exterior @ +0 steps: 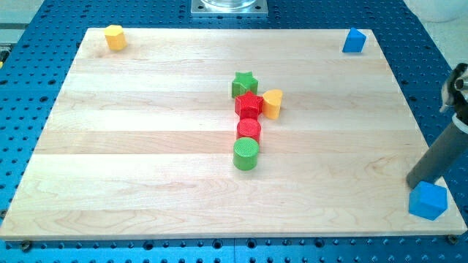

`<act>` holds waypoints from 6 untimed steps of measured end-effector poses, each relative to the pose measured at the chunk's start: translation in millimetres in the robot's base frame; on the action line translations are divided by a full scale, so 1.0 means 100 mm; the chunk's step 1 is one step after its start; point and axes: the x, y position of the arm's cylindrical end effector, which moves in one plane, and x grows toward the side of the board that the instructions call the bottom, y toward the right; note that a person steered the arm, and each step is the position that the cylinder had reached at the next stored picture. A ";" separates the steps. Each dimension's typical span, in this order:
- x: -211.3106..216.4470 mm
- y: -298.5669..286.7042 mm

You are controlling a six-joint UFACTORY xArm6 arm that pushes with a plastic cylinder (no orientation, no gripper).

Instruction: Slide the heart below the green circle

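The yellow heart (pixel 272 103) lies near the board's middle, touching the right side of a red star (pixel 248 104). The green circle (pixel 246 154) sits lower, just below a red circle (pixel 248 130). The heart is above and to the right of the green circle. My rod comes in from the view's right edge, and my tip (pixel 419 183) is at the board's lower right corner, right by the upper left of a blue cube (pixel 428 201). The tip is far to the right of the heart and the green circle.
A green star (pixel 244 83) sits just above the red star. A yellow block (pixel 114 36) is at the board's top left corner, and a blue block (pixel 354 41) at the top right corner. The wooden board (pixel 131 146) lies on a blue perforated table.
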 end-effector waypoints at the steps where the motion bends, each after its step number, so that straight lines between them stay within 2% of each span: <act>1: -0.47 -0.18; 2: -0.54 -0.77; 3: -0.54 -1.03; 6: -0.54 -1.06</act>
